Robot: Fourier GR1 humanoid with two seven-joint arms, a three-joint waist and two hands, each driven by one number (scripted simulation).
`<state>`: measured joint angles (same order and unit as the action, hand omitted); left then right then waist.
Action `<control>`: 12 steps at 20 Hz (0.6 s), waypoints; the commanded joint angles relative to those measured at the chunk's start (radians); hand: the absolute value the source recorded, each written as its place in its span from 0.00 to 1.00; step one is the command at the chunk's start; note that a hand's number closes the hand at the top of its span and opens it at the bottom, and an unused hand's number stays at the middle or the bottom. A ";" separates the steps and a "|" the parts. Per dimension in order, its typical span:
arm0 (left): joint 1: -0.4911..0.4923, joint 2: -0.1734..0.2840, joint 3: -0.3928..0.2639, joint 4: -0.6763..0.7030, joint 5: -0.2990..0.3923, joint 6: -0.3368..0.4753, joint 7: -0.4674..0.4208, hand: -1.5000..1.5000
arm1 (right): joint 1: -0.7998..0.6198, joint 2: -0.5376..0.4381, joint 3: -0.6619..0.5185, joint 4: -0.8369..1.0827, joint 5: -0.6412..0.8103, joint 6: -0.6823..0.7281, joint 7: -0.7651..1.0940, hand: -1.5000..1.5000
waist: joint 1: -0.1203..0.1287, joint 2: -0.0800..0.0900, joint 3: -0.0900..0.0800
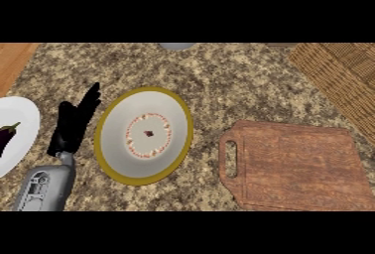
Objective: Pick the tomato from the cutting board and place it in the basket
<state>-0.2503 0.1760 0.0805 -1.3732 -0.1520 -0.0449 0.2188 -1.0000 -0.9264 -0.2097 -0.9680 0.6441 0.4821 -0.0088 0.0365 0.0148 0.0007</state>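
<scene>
The robot's left hand (73,124) stands at the left of the speckled granite counter (234,79), its black fingers straight and raised, holding and touching nothing, the grey forearm (45,187) rising from the lower edge. It rests between a white plate (22,116) bearing a dark eggplant (7,134) and a yellow-rimmed white plate (144,135) with a ring of reddish dots around a small dark centre. To the right lies a reddish-brown wooden cutting board (300,168) with a slotted handle, its surface bare. A woven wicker basket (344,74) occupies the upper right corner. The tomato cannot be seen anywhere in view. A grey rounded object (176,46) shows at the top edge.
</scene>
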 commanded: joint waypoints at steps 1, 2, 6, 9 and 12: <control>-0.017 0.013 0.011 -0.004 0.007 -0.009 0.002 0.50 | -0.014 -0.037 0.012 0.211 0.047 -0.077 -0.210 1.00 | 0.008 0.003 0.001; -0.040 -0.021 -0.002 0.010 -0.008 0.026 0.031 0.50 | -0.039 -0.046 0.006 0.246 0.042 -0.066 -0.241 1.00 | 0.000 0.000 0.000; -0.006 -0.033 -0.026 -0.022 -0.029 0.036 0.026 0.50 | -0.024 -0.034 0.017 0.386 0.079 -0.143 -0.380 1.00 | 0.012 0.002 0.001; -0.036 -0.019 -0.016 -0.003 -0.017 0.016 0.030 0.50 | -0.112 -0.026 0.042 0.485 0.133 -0.175 -0.379 1.00 | 0.021 0.006 0.001; -0.027 -0.017 -0.019 0.000 -0.016 0.005 0.007 0.50 | -0.123 -0.030 0.053 0.555 0.164 -0.202 -0.439 1.00 | 0.016 0.004 0.001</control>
<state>-0.2760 0.1593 0.0659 -1.3788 -0.1633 -0.0365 0.2409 -1.0728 -0.9497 -0.1732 -0.5181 0.7647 0.3066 -0.3909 0.0490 0.0185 0.0018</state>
